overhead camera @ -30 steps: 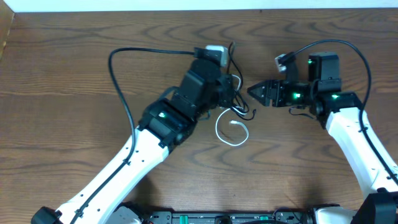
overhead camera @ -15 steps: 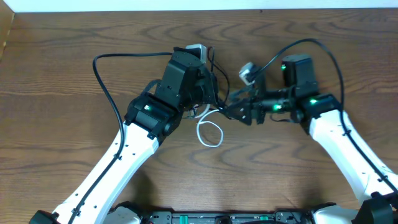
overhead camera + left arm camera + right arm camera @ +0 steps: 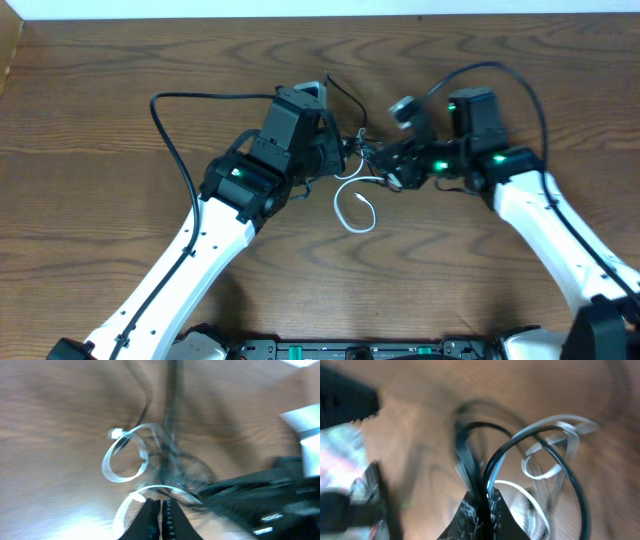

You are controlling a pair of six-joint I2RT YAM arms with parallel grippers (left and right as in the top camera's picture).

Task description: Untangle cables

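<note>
Right gripper (image 3: 481,496) is pinching a black cable (image 3: 468,455) between closed jaws, its loop arching just ahead of the tips. Left gripper (image 3: 159,509) is sitting shut against the tangle (image 3: 365,158); cannot tell whether it is clamping a strand. White cable (image 3: 338,203) is curling in the air, just beside both grippers.

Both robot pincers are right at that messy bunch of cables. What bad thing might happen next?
1. The right pincer is shut on a black cable that crosses the white cable loops. Pulling now might tighten the tangle instead of loosening it.
2. The left pincer is shut too, right beside the tangle. The two pincers sit very close together, so they might bump.
3. The black cable is thin and held only at the fingertips, so it might slip out.
</note>
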